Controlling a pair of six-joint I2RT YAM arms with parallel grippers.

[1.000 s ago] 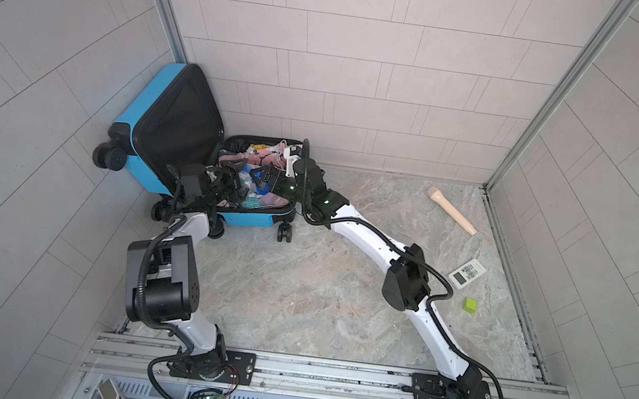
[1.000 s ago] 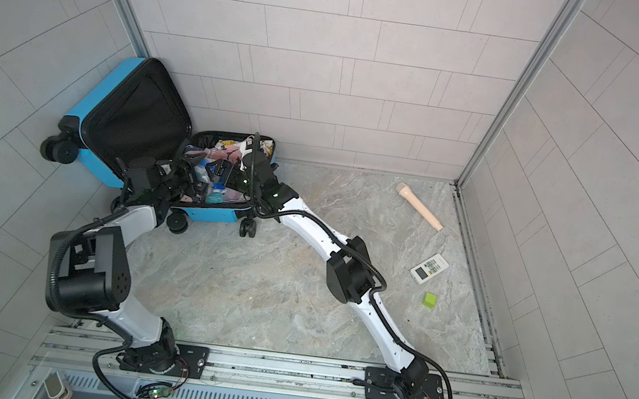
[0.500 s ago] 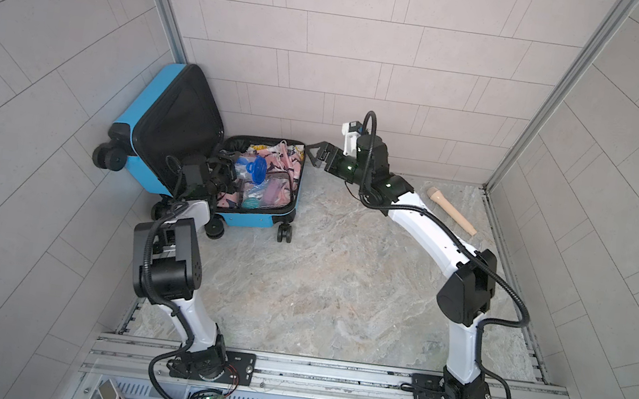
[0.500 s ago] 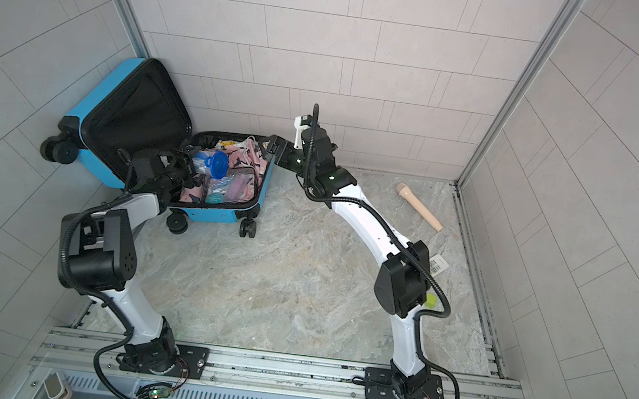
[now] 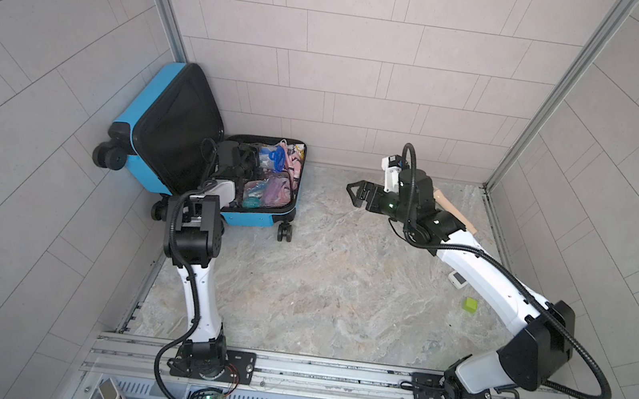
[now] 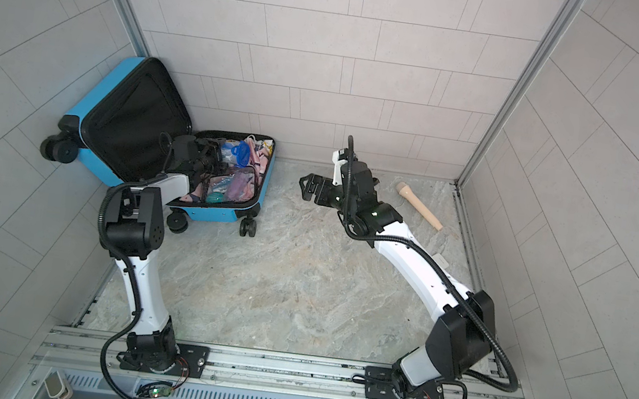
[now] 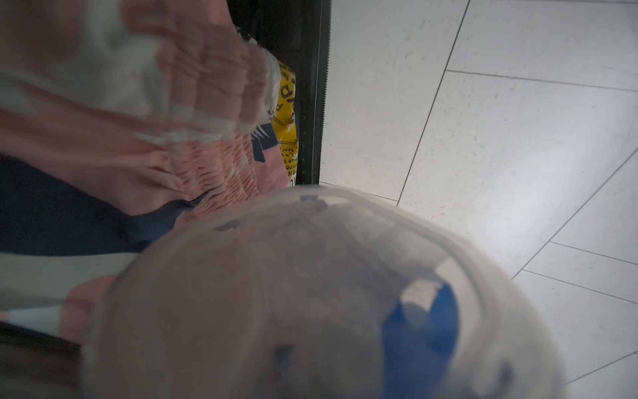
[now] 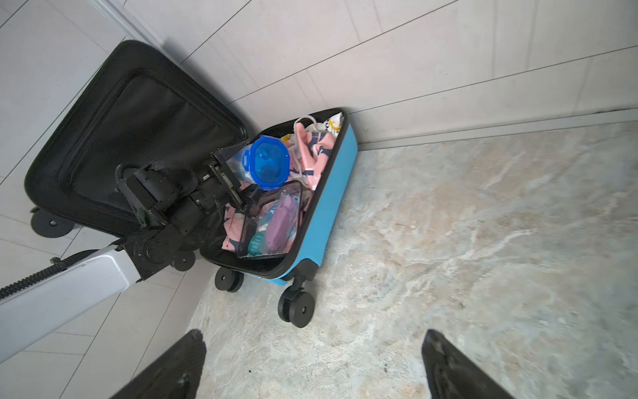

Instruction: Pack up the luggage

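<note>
The luggage (image 5: pixel 256 219) (image 6: pixel 223 215) (image 8: pixel 331 193) lies open in the back-left corner. Its black-lined lid (image 5: pixel 177 123) leans on the left wall. Inside are pink clothes (image 8: pixel 314 152) (image 7: pixel 172 121), a clear pouch (image 5: pixel 268 191) (image 8: pixel 276 221) and a clear container with a blue lid (image 5: pixel 273 155) (image 6: pixel 239 151) (image 8: pixel 267 162) (image 7: pixel 310 293). My left gripper (image 5: pixel 249 162) (image 6: pixel 206 156) (image 8: pixel 234 179) reaches into the case, its jaws wide around the container's clear body. The container fills the left wrist view and hides the fingers. My right gripper (image 5: pixel 354 193) (image 6: pixel 304 188) (image 8: pixel 310 345) hangs open and empty over the floor, right of the case.
A beige wooden handle (image 6: pixel 419 205) (image 5: pixel 454 212) lies at the back right behind the right arm. A small white device (image 5: pixel 458 279) (image 6: pixel 439 261) and a green cube (image 5: pixel 470 305) lie by the right wall. Tiled walls close three sides, and the arms' rail (image 5: pixel 328 373) runs along the front.
My right gripper has pulled out of the suitcase and moved right, staying open. The left gripper has stayed in the case by the container while its elbow came down and forward.
</note>
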